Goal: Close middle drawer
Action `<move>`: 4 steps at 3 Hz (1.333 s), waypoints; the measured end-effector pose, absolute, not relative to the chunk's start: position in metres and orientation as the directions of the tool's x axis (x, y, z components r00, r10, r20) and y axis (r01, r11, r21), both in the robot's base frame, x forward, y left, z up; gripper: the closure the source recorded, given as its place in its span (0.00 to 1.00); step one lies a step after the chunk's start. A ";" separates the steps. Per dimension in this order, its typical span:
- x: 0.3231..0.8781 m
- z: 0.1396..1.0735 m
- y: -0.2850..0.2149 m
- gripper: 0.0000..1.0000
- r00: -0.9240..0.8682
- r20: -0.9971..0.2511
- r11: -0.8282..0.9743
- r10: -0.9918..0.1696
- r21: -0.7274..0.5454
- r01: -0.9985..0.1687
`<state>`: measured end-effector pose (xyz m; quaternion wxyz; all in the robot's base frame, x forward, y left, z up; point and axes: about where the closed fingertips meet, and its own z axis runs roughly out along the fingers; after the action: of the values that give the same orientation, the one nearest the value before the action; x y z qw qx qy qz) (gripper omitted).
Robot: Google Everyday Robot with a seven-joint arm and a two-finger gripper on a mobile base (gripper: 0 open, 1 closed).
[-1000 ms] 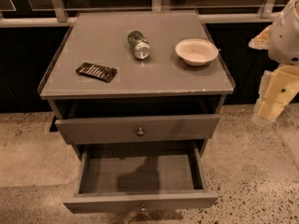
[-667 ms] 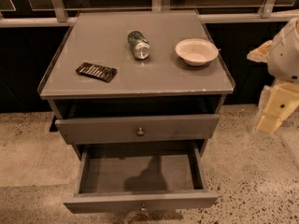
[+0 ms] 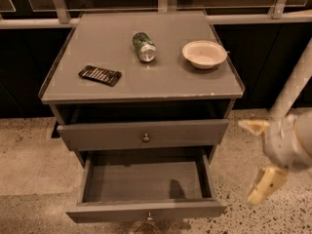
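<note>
One gripper [image 3: 246, 163] hangs low at the picture's right edge, over the speckled floor [image 3: 29, 169] and clear of the cabinet [image 3: 141, 89]. Its two cream fingers [image 3: 265, 184] stand well apart, one above the other, with nothing between them: the jaws are spread and empty.

Two drawers show. The middle drawer [image 3: 146, 209] lies to the picture's left of the jaws and about level with them, pulled far out of the cabinet. Its shallow grey tray is bare, and one small knob [image 3: 148, 217] sits just at the lower edge of its front. Its near right corner is the part closest to the lower finger, near it but not touching. The upper drawer [image 3: 97, 135] is to the left and about level with the upper finger. It juts out only slightly and carries one round metal knob [image 3: 146, 137] at its centre.

Three things lie on the cabinet top, all above the jaws and further from the camera. One pale bowl [image 3: 204, 53] is the closest to the jaws, near the right edge. One can [image 3: 144, 47] lies on its side left of the bowl. One black packet [image 3: 100, 75] lies furthest from the jaws, toward the left edge
</note>
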<state>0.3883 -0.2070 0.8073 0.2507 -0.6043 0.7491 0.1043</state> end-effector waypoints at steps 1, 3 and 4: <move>0.366 0.699 -0.202 0.00 -0.225 -0.606 0.311 -0.763 -0.039 -0.950; 0.378 0.603 -0.206 0.19 -0.323 -0.635 0.427 -0.702 -0.013 -0.904; 0.378 0.603 -0.206 0.42 -0.322 -0.634 0.427 -0.703 -0.014 -0.904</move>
<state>0.3782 -0.2055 0.6031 0.2880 -0.5060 0.7940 0.1748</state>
